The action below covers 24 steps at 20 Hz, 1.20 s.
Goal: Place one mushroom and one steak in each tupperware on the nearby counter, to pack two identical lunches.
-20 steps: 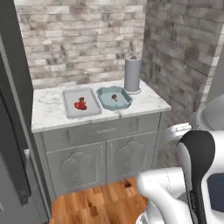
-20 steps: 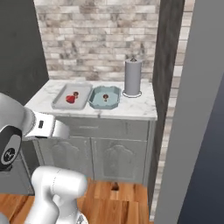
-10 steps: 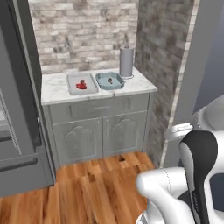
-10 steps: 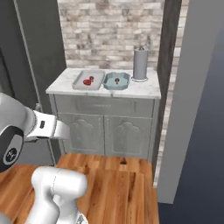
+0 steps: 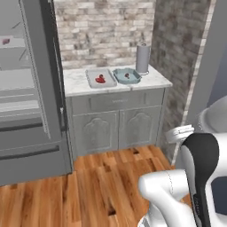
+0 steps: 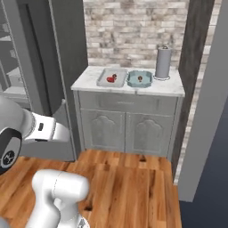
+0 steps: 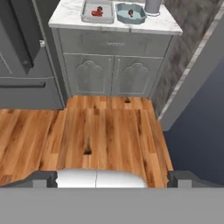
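Observation:
On the white marble counter (image 5: 80, 85) (image 6: 174, 87) (image 7: 65, 17) stand both tupperware side by side. The light-grey rectangular one (image 5: 91, 78) (image 6: 103, 80) (image 7: 85, 14) holds a bright red steak (image 5: 100, 80) (image 6: 111, 79) (image 7: 96, 13) with a small dark mushroom (image 7: 100, 8) beside it. The teal one (image 5: 119, 72) (image 6: 132, 82) (image 7: 120, 13) holds a small dark brownish piece (image 5: 127, 75) (image 6: 140, 79) (image 7: 130, 12), too small to name. My gripper (image 7: 114, 178) is far back from the counter, above the wooden floor, open and holding nothing.
A paper towel roll (image 5: 142, 58) (image 6: 163, 63) (image 7: 153, 5) stands at the counter's right end. Grey cabinet doors (image 7: 111, 72) sit under the top. A tall dark fridge (image 5: 31, 97) (image 6: 67, 53) stands left, a dark stone wall (image 5: 177, 66) right. Wooden floor (image 7: 100, 135) lies between.
The whole picture has shifted: the base has backed away, so the counter looks farther off and the fridge has come into view. Nothing on the counter moved. The gripper stays open.

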Available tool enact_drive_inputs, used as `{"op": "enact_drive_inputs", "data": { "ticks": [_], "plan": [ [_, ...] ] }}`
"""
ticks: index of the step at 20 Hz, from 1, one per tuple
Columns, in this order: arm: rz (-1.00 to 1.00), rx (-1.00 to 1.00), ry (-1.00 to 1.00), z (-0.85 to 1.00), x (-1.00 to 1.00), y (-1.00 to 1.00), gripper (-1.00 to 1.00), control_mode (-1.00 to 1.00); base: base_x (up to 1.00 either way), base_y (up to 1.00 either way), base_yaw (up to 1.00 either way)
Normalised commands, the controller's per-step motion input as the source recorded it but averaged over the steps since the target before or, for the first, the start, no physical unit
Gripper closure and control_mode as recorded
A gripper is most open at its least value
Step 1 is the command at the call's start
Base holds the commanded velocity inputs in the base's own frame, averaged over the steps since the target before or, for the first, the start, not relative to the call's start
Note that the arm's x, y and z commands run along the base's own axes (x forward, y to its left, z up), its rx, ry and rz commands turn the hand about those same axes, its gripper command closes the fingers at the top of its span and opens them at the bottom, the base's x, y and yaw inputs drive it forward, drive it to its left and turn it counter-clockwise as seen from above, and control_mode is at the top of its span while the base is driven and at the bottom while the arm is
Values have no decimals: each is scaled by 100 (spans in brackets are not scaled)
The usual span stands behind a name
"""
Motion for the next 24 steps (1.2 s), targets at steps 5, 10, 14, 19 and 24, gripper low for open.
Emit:
{"op": "enact_drive_inputs", "data": {
  "ticks": [5,10,14,19,24],
  "plan": [
    [0,0,0,0,0,0,-100,100,-22,100,0],
    [0,0,0,0,0,0,-100,100,-1,100,2],
    [0,0,0,0,0,0,-100,100,0,100,19],
    [0,0,0,0,0,0,-100,100,0,100,19],
    [0,0,0,0,0,0,-100,100,21,91,6]
  ]
}}
